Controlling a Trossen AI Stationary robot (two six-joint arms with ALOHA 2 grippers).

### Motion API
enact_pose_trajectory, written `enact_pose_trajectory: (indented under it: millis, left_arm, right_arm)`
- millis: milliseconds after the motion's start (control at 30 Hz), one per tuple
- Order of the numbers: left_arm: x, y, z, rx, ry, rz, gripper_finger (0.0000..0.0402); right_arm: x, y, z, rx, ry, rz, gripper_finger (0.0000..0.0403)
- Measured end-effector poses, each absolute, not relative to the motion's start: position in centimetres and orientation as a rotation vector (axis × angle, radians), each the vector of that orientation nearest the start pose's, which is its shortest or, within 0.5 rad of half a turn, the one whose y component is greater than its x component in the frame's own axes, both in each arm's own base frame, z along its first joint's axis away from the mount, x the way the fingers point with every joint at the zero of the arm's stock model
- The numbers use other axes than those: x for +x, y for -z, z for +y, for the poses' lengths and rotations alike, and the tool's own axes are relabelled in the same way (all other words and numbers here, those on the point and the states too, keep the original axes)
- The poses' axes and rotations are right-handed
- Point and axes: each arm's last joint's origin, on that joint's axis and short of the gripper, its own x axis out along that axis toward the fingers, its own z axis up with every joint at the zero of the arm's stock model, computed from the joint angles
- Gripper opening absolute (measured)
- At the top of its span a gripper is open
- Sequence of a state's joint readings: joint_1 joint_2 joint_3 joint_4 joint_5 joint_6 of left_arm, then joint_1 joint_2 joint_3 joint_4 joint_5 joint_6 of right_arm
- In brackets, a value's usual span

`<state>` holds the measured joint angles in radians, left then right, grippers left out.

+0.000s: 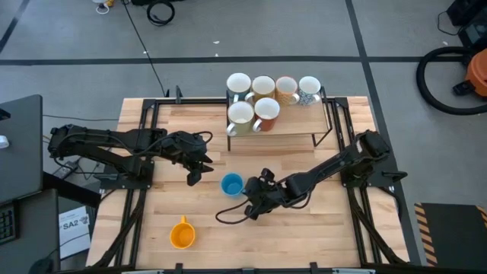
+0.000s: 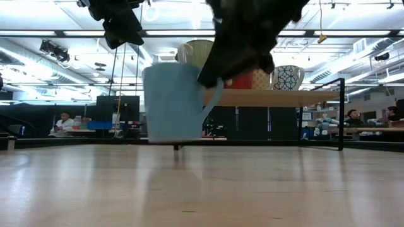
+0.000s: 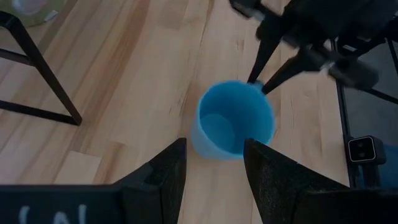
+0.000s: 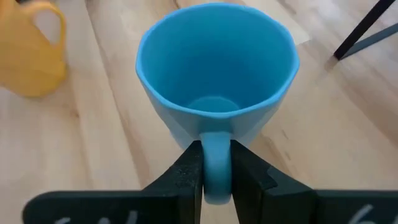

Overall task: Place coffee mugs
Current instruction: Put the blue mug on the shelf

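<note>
Right now the right gripper (image 4: 216, 180) is squeezing its two dark fingers (image 4: 186, 174) onto the looped handle of the small blue ceramic mug (image 4: 214, 81), one finger on either side of the loop, in the right wrist view. In the high view that same mug (image 1: 231, 184) is held upright, mouth up, above the wooden counter (image 1: 319, 236) near its middle, with the right gripper (image 1: 255, 199) reaching in from the right-hand side.

Close on the other side, the left gripper (image 1: 196, 169) is hovering just beside the mug, nearer the counter's left edge. Its fingers (image 3: 163, 177) are standing partly open and holding nothing, and in the left wrist view the blue mug (image 3: 235, 121) is showing between and beyond them.

Farther out, a small orange ceramic mug (image 1: 182, 233) is sitting well apart from the blue one, toward the counter's front edge and left of centre.

Along the far edge, a low black-framed wooden shelf (image 1: 293, 124) is carrying six more mugs: four in a back row, among them a white mug (image 1: 238, 84) and a patterned white mug (image 1: 309, 88), and two in front, including a reddish-brown mug (image 1: 267, 112).
</note>
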<state>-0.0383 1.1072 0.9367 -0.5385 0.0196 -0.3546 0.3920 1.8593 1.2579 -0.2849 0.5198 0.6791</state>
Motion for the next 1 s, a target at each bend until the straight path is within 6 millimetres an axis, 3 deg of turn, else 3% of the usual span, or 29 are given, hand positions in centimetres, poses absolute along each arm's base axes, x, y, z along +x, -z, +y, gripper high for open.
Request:
enact_pose_trajectory:
  millis: [300,600,800,1000]
  left_arm:
    - [22.7,-29.4,-0.9,-0.333,-0.071,0.712,0.0167]
    - [22.7,-29.4,-0.9,-0.333,-0.071,0.712,0.0167]
    - [22.7,-29.4,-0.9,-0.333,-0.070,0.712,0.0167]
    - [22.7,-29.4,-0.9,-0.333,-0.070,0.712,0.0167]
  right_arm:
    - [33.1,-25.5,12.6,0.321,0.322,0.705,0.0065]
    - [27.0,-30.9,10.7,0.427,0.314,0.775,0.0066]
    - [22.9,-33.2,9.0,0.489,0.380,0.812,0.0066]
    - [19.5,-34.0,7.4,0.500,0.494,0.866,0.0066]
